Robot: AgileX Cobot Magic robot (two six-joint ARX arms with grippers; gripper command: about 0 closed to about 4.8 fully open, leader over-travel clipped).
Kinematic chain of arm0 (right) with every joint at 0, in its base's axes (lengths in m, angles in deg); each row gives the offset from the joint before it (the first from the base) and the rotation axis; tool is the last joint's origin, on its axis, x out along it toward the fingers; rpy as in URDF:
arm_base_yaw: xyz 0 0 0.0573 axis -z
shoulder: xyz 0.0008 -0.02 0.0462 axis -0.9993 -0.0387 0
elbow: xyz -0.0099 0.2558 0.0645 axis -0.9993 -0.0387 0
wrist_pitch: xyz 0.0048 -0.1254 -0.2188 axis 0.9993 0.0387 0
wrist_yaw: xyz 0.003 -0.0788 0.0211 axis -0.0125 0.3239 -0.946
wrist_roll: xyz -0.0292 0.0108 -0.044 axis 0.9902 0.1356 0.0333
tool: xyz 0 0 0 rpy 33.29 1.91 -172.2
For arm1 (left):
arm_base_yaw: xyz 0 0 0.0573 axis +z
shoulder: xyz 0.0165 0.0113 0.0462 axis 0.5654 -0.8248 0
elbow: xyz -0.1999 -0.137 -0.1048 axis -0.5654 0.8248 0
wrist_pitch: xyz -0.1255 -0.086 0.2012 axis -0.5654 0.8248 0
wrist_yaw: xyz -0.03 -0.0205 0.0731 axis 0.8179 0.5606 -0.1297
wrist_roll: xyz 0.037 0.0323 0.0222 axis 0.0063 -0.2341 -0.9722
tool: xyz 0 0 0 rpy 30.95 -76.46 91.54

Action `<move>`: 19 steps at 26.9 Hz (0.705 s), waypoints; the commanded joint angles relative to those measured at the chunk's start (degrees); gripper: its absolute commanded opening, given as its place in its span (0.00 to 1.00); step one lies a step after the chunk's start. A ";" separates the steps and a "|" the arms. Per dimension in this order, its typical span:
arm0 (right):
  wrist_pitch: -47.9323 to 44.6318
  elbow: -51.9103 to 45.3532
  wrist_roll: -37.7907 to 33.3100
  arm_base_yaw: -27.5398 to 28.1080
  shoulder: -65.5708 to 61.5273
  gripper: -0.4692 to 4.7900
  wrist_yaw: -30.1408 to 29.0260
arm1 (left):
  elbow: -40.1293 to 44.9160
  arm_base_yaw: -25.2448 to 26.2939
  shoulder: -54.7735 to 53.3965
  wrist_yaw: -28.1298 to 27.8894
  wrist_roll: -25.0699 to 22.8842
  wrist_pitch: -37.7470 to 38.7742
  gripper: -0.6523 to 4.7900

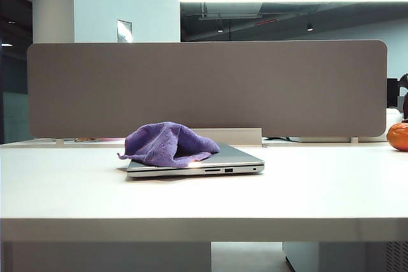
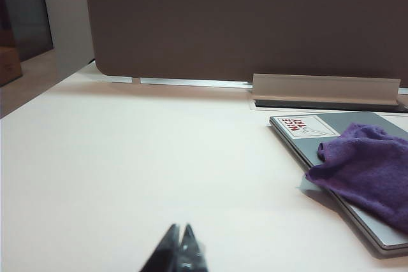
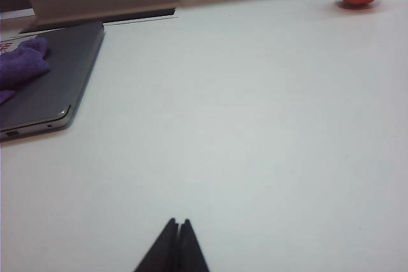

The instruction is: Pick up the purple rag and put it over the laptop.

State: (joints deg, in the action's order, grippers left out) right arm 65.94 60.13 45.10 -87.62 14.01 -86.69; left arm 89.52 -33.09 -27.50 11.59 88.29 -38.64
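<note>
The purple rag [image 1: 167,143] lies bunched on the closed silver-grey laptop [image 1: 239,157], covering its left part and hanging a little over the left edge. In the left wrist view the purple rag [image 2: 370,171] drapes over the laptop [image 2: 331,141], whose white sticker [image 2: 305,125] shows near a corner. The right wrist view shows the laptop [image 3: 54,84] with a bit of the purple rag [image 3: 20,63]. My left gripper [image 2: 179,227] is shut, empty, above bare table well away from the laptop. My right gripper [image 3: 178,221] is shut and empty too. Neither gripper shows in the exterior view.
A grey partition [image 1: 204,87] runs along the back of the white table [image 1: 204,199]. A grey cable cover [image 2: 325,87] sits just behind the laptop. An orange pumpkin-like object [image 1: 399,136] stands at the far right by the partition.
</note>
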 commanded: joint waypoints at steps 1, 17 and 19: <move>-0.48 -0.20 0.15 -0.04 0.07 0.13 0.09 | 0.00 0.00 0.85 0.24 0.07 0.09 0.11; -0.46 -0.20 0.15 -0.04 0.09 0.13 0.09 | 0.00 -0.02 3.89 0.22 -0.26 3.19 0.11; -0.46 -0.20 0.15 -0.04 0.09 0.13 0.09 | 0.00 -0.02 3.89 0.61 -0.22 3.19 0.11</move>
State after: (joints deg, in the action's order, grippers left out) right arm 65.96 60.13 45.12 -87.62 14.01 -86.71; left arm 89.69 -33.09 -23.57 11.61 88.25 -34.83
